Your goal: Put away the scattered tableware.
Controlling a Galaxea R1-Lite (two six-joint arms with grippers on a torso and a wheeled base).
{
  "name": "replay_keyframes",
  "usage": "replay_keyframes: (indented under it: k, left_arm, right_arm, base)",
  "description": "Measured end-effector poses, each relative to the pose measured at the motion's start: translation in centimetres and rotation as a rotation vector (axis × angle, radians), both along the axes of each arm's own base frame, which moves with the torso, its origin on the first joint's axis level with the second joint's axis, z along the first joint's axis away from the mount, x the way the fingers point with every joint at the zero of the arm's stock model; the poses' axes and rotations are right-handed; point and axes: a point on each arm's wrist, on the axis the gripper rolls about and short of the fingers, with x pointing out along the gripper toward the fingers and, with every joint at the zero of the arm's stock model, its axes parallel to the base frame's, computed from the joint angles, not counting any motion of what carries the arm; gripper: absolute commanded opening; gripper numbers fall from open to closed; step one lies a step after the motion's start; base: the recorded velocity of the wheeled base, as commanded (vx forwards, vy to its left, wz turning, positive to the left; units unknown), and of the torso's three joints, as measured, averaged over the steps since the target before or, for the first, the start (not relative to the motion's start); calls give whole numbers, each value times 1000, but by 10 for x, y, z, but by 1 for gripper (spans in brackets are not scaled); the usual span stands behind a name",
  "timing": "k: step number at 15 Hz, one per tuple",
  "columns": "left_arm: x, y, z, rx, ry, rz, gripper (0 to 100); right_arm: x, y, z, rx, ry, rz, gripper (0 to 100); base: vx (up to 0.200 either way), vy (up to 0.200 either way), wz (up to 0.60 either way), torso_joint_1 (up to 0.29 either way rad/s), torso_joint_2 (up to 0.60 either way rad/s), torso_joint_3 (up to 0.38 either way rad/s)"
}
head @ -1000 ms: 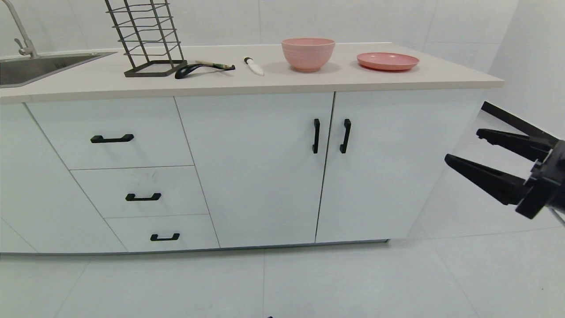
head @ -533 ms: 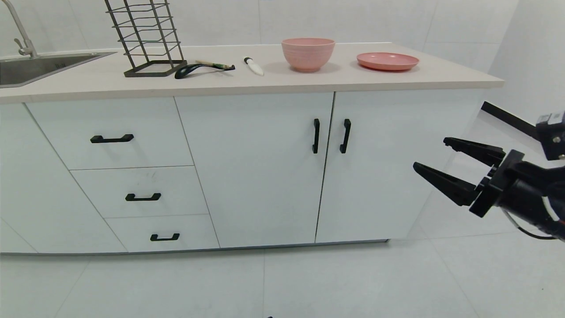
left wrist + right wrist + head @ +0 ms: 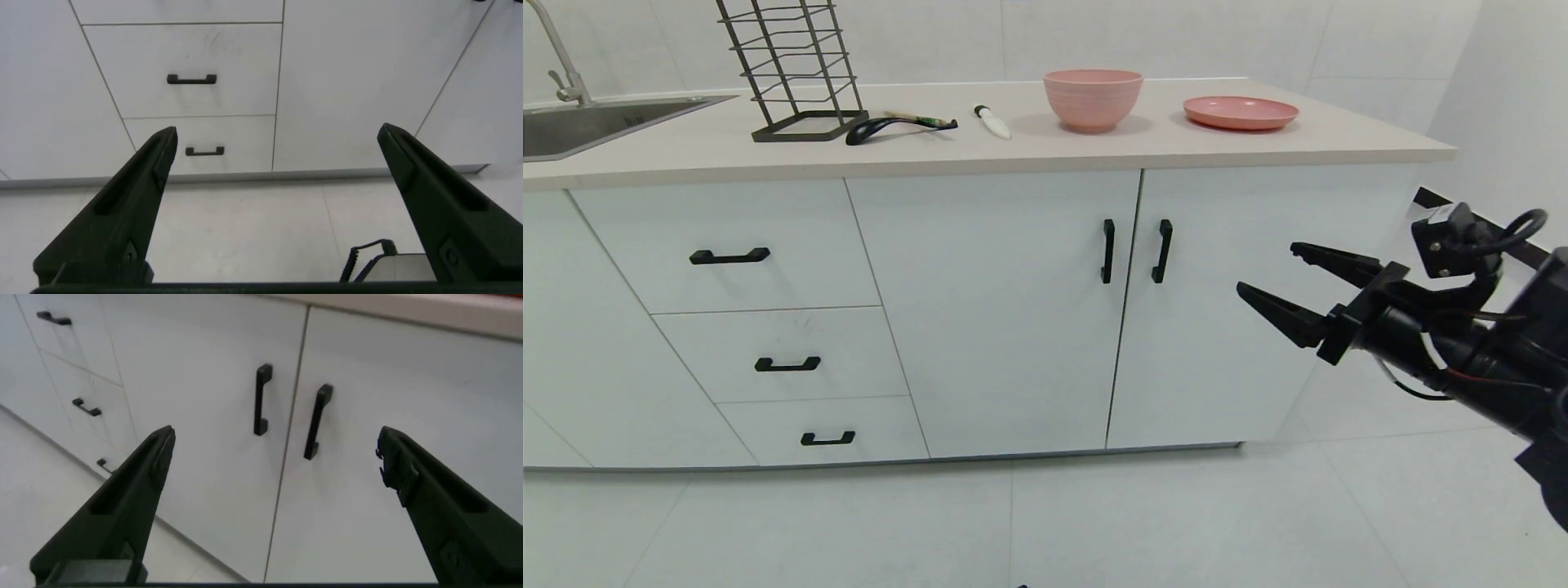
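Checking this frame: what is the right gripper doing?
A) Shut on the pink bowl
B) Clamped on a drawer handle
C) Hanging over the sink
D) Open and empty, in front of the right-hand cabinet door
D: the right gripper has its fingers spread with nothing between them, in front of the right-hand cabinet door, well below the counter where the pink bowl stands.
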Motion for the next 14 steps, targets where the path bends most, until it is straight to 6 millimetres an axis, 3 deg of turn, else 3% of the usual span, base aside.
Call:
replay_keyframes:
  k: [4, 7, 9, 11, 14]
  left_arm:
    - [0, -2, 3, 47, -28, -83, 100]
    - [-8, -3, 43, 83, -341, -124, 100]
    - [-6, -5, 67, 95, -349, -207, 100]
    - [10, -6, 92, 107, -291, -320, 100]
    - [54, -14, 126, 134, -210, -548, 100]
  right_arm:
    - [13, 14, -20, -12, 49, 45, 100]
    - [19, 28, -34, -23, 88, 87, 100]
    - [22, 35, -36, -24, 89, 107, 100]
    - [22, 38, -37, -24, 86, 115, 100]
    - [21, 35, -37, -24, 86, 108, 100]
  base:
    - [0, 0, 0, 0, 0, 0]
    - [0, 0, 0, 0, 0, 0]
    - [0, 0, 0, 0, 0, 0]
    - [0, 0, 0, 0, 0, 0]
    - [0, 0, 0, 0, 0, 0]
